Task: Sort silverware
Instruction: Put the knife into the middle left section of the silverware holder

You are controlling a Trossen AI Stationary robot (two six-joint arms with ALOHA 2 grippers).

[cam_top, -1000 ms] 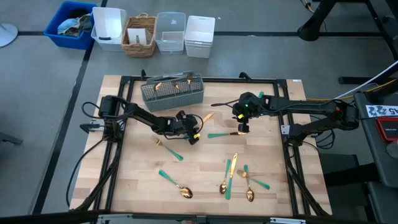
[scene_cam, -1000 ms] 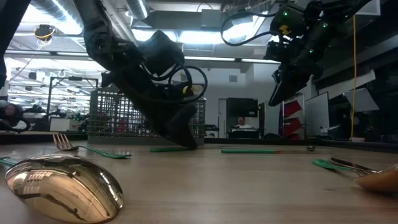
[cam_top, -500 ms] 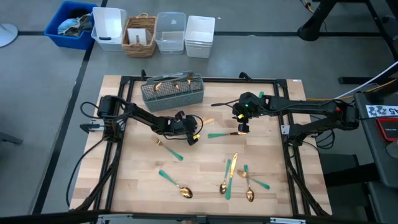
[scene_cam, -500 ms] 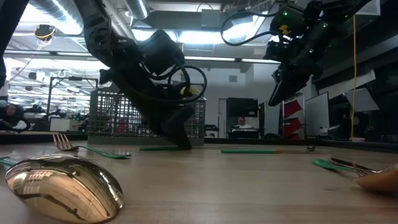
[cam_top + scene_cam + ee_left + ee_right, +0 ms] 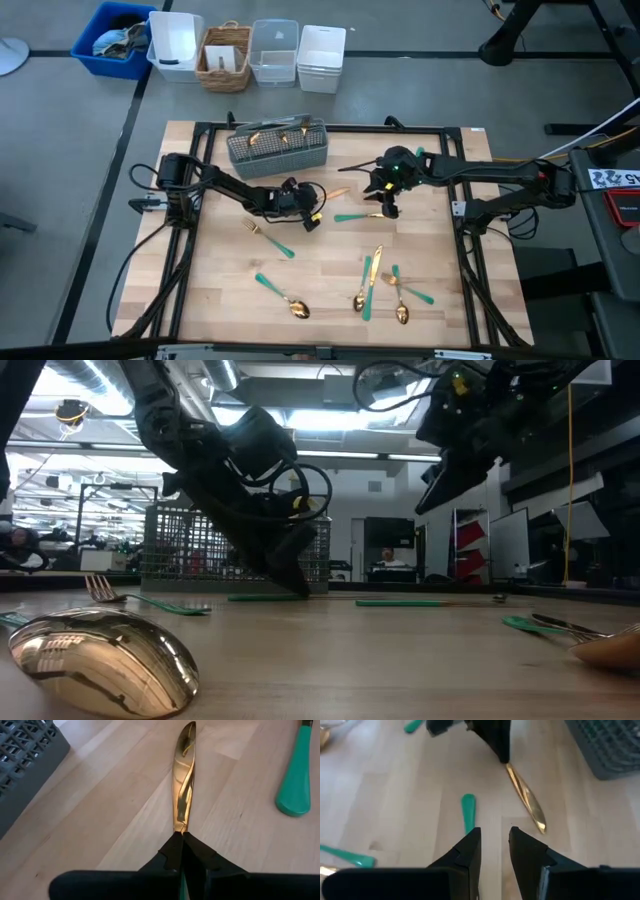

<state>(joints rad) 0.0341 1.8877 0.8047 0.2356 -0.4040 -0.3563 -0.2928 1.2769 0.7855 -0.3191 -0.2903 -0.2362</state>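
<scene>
A gold-bladed knife (image 5: 335, 190) with a teal handle lies at mid-table, and my left gripper (image 5: 310, 217) is shut on it, just in front of the grey mesh caddy (image 5: 278, 145). My right gripper (image 5: 388, 203) hangs open above the table to the knife's right. It is over another teal-handled piece (image 5: 355, 215) and touches nothing. In the right wrist view that teal handle (image 5: 468, 812) lies ahead of my open fingers, with the knife's blade (image 5: 526, 797) beyond. More silverware lies flat nearer the front: a fork (image 5: 268, 238), a spoon (image 5: 284, 297), a knife (image 5: 375, 262). My left gripper pinches the knife between its two fingertips where the teal handle meets the blade (image 5: 181, 831). The fingers slant down from the table's left and lie along the knife, and the handle (image 5: 181, 882) runs back between them. The blade (image 5: 184, 775) stretches out ahead, low over the wood.
The caddy stands at the far left of the board with several gold heads sticking up. More spoons (image 5: 400, 295) lie at the near right. A big spoon bowl (image 5: 100, 660) lies close to the low camera. Bins and a basket (image 5: 225, 55) stand beyond the far edge.
My left gripper has shut on the knife without moving from its place. My right gripper has turned at the wrist, its fingers swinging up and toward the left gripper, still open.
</scene>
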